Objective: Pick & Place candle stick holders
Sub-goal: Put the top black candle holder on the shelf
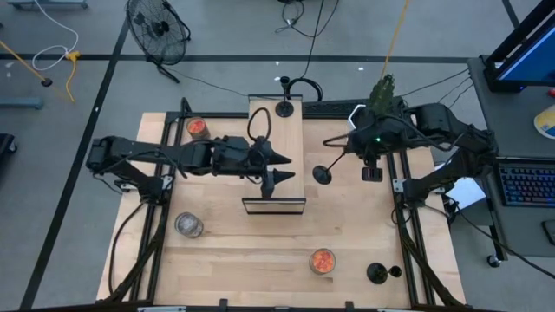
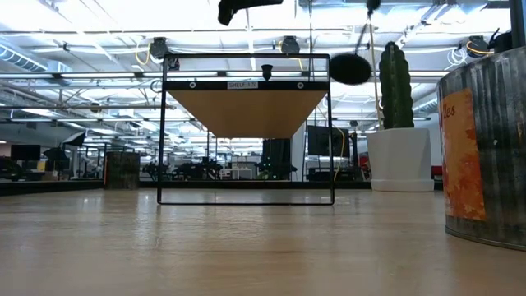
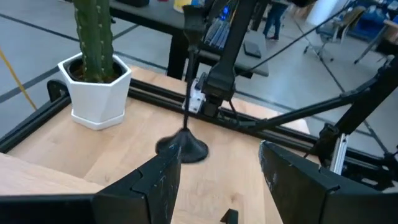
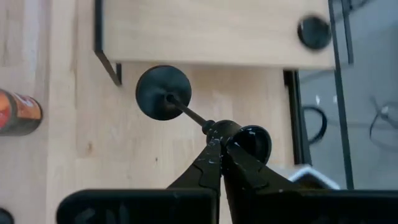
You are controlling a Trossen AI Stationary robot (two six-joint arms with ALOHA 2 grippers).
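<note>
Three black candle stick holders (image 1: 323,174), three glass cups (image 1: 323,261)

Low view: silvery cup (image 2: 485,156) cut by the right picture edge; label text only partly legible. Held holder (image 2: 352,67) shows its base only, the stem running out of the top edge. Left wrist view: cactus (image 3: 93,37) top cut off. Right wrist view: orange-red cup (image 4: 18,112) cut at the edge.

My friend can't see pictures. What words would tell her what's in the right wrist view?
The right gripper is shut on the cup-shaped top of a black candle stick holder, lifting it with its round base toward a pale wooden shelf. Another black holder stands on that shelf, and an orange-red glass cup sits on the table at the edge.
</note>
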